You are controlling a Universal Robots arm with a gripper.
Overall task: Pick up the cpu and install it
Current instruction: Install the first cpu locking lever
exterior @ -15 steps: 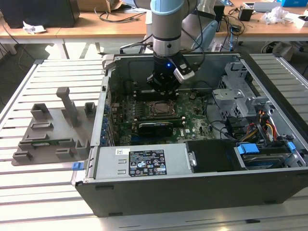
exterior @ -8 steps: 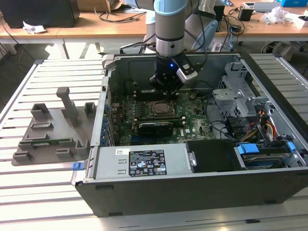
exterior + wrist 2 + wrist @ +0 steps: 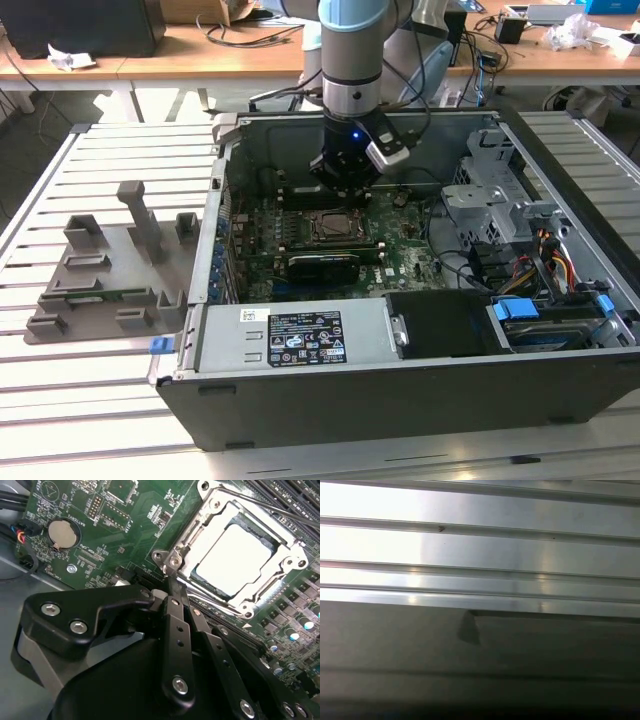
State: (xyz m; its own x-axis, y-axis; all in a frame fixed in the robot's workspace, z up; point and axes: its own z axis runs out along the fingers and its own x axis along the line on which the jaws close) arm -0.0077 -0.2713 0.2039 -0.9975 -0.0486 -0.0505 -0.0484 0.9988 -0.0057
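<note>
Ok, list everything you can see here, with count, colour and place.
cpu: one, silver, inside the socket frame
socket frame: one, metal and black, on the motherboard
motherboard: one, green, inside the computer case
coin battery: one, silver, on the motherboard
computer case: one, dark grey, open, on the slatted table
slatted table: one, silver, under everything
holder blocks: one cluster, grey, on the table, exterior view's left of the case
arm: one, grey, reaching down into the case
gripper: one, black, close above the socket frame
</note>
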